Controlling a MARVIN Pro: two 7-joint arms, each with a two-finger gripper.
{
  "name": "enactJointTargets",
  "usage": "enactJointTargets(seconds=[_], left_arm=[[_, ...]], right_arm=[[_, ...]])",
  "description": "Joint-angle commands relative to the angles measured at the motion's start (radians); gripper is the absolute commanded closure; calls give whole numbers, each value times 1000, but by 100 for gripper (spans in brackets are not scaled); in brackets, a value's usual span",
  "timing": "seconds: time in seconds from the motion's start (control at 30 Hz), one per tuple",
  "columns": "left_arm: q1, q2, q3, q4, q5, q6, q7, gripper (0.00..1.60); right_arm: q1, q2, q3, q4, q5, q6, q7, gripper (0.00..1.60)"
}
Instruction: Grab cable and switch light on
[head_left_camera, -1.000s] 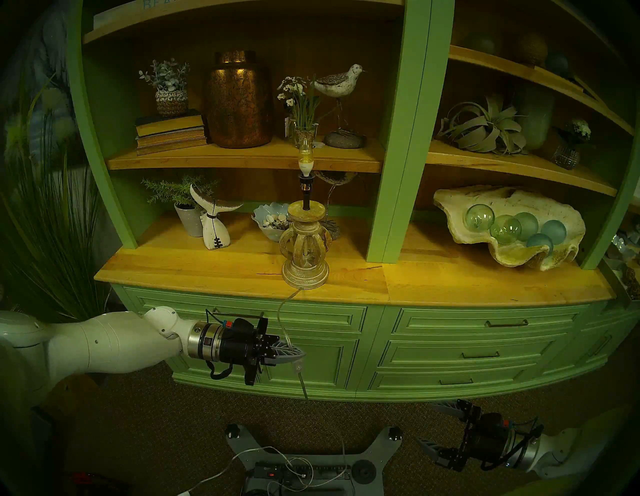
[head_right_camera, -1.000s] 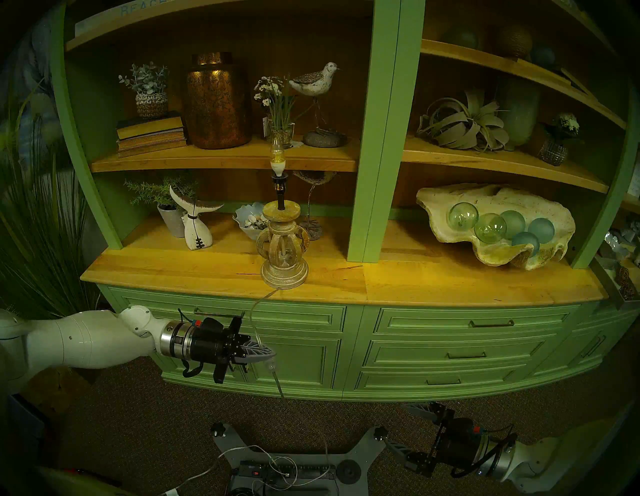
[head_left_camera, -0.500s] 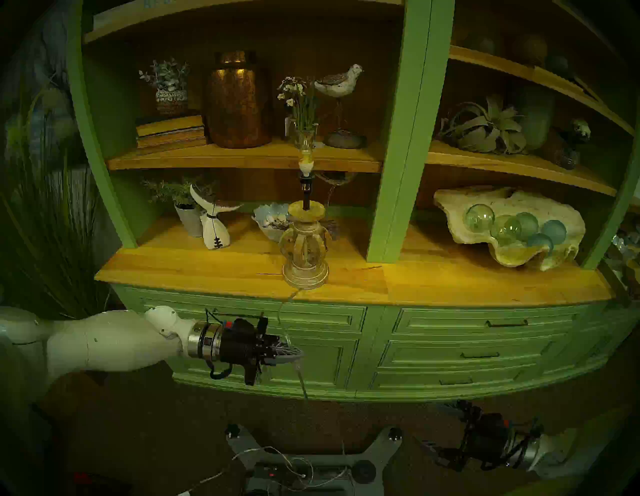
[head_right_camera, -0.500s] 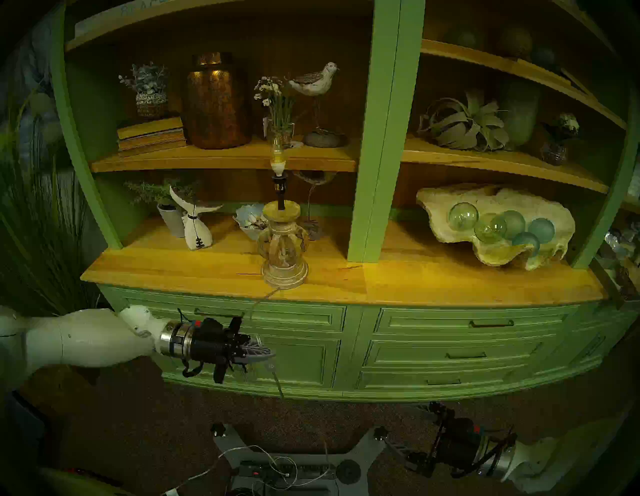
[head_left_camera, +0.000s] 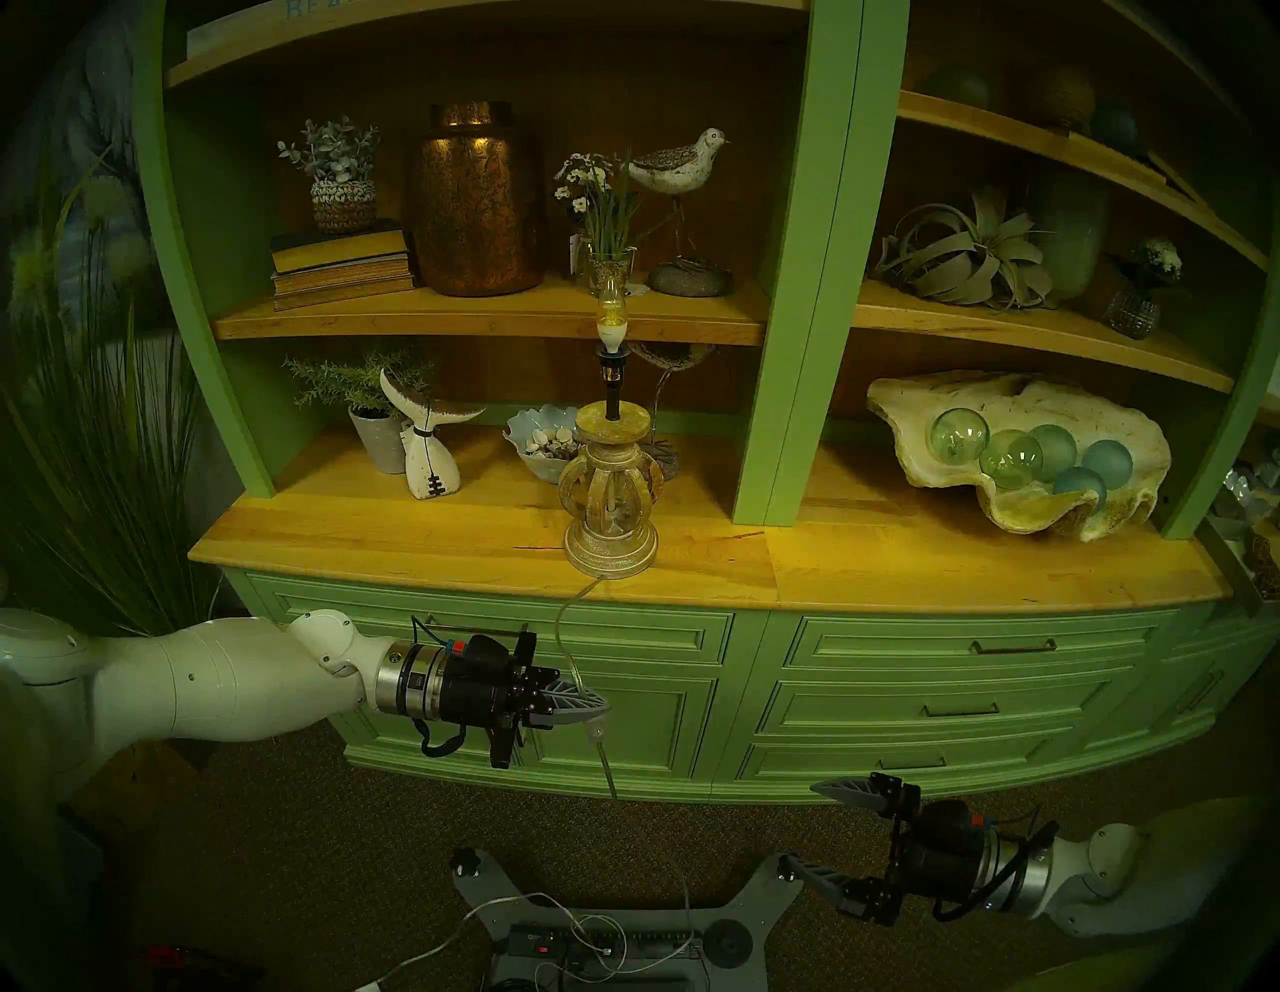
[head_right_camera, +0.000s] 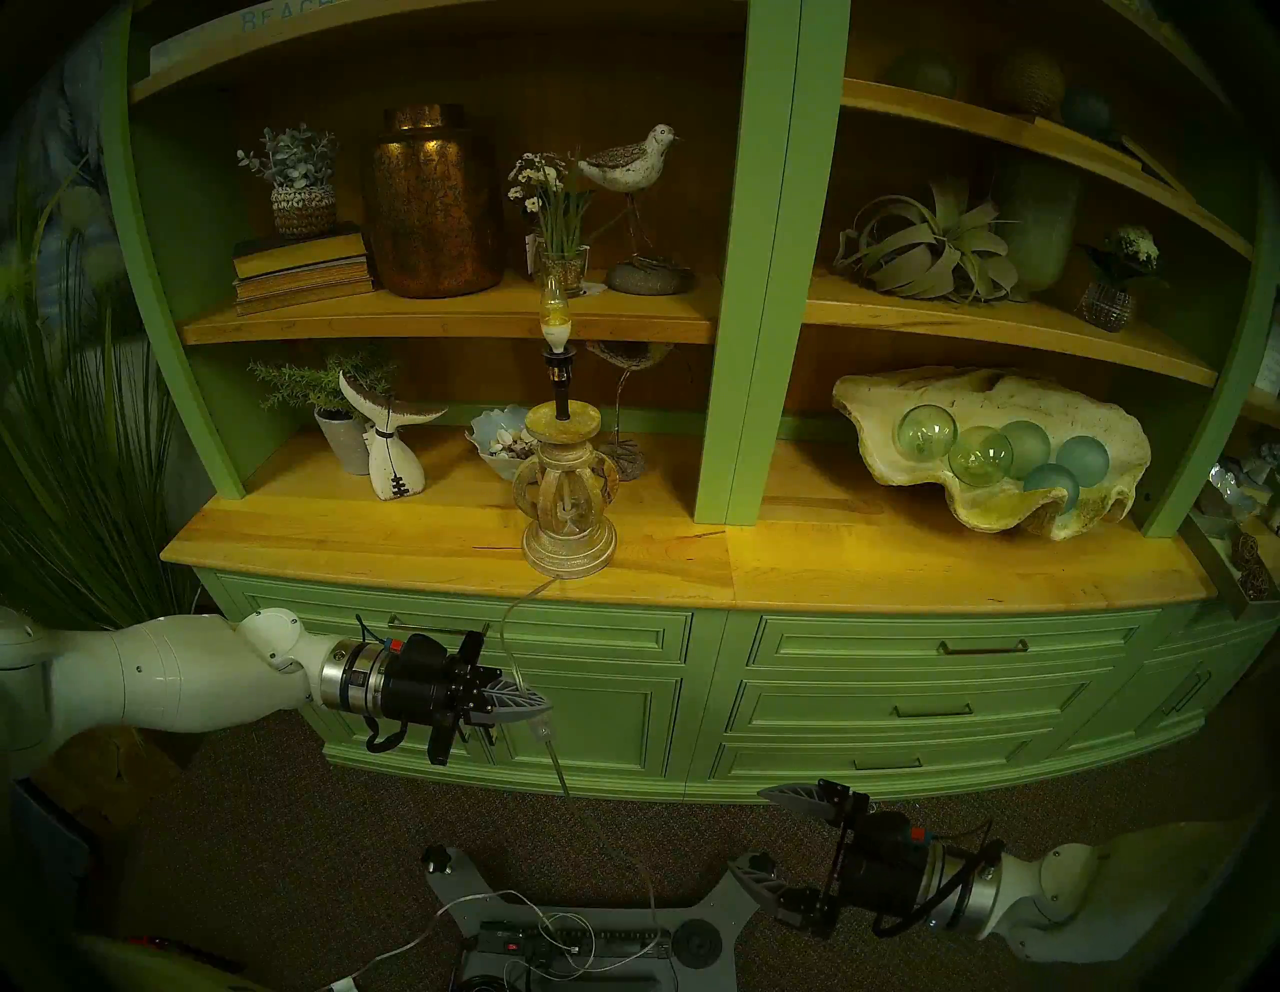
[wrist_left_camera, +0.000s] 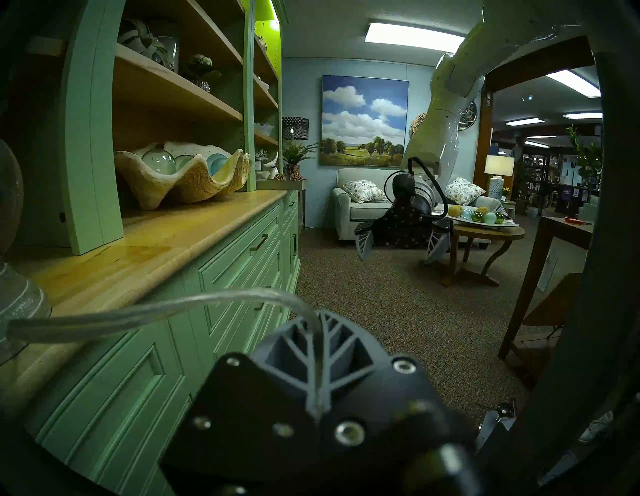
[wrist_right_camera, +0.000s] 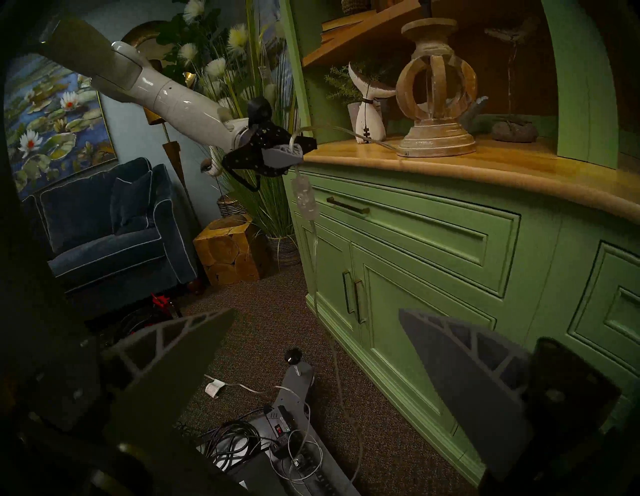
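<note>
The cable is a thin, clear, limp cord that drapes off the desk edge from the lamp and hangs to the floor, light and probably slick, so it is best pinched just above the small inline switch. There the left tool is clamped on it. The right tool hangs low nearby, fingers spread and empty; the switch looks fiddly and wants steadying.
</note>
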Motion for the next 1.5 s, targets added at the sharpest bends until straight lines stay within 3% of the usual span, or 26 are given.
enactJointTargets(seconds=[0.0, 0.3, 0.33, 0.37, 0.53, 0.77, 0.8, 0.83, 0.87, 0.97, 1.1, 1.17, 1.2, 1.27, 1.47], left_arm=[[-37, -1, -6, -12, -10, -9, -97, 160], [-40, -3, -4, -7, -16, -10, -114, 160], [-41, 0, 2, -15, -7, -12, -82, 160], [-40, -3, -2, -9, -13, -11, -105, 160], [-40, -2, 0, -12, -9, -12, -92, 160], [-41, -1, 3, -15, -5, -13, -82, 160], [-41, -1, 3, -15, -5, -14, -80, 160], [-41, -1, 4, -15, -5, -14, -80, 160], [-41, -1, 4, -15, -4, -14, -79, 160], [-41, 0, 5, -16, -4, -14, -76, 160], [-42, 0, 6, -16, -4, -15, -76, 160], [-43, 0, 6, -16, -4, -15, -77, 160], [-43, 0, 7, -17, -4, -15, -76, 160], [-43, 0, 7, -17, -3, -16, -74, 160], [-44, 0, 9, -18, -2, -16, -70, 160]], right_arm=[[90, -54, 48, -48, -26, 55, 36, 0], [179, -180, 45, -49, -78, 194, 138, 0], [179, -172, 43, -60, -77, 206, 142, 0], [198, -209, 38, -52, -86, 220, 165, 0], [255, -266, 24, -57, -111, 286, 184, 0], [336, -365, 17, -33, -143, 374, 152, 0], [324, -355, 22, -43, -145, 382, 140, 0], [364, -403, 1, -14, -157, 400, 148, 0], [340, -374, 11, -36, -155, 407, 135, 0], [393, -433, -25, 0, -181, 444, 130, 0], [416, -463, -36, 24, -199, 466, 106, 0], [458, -511, -51, 69, -212, 481, 107, 0], [431, -487, -33, 52, -208, 479, 96, 0], [475, -536, -45, 90, -221, 493, 100, 0], [517, -592, -30, 117, -258, 524, 90, 0]])
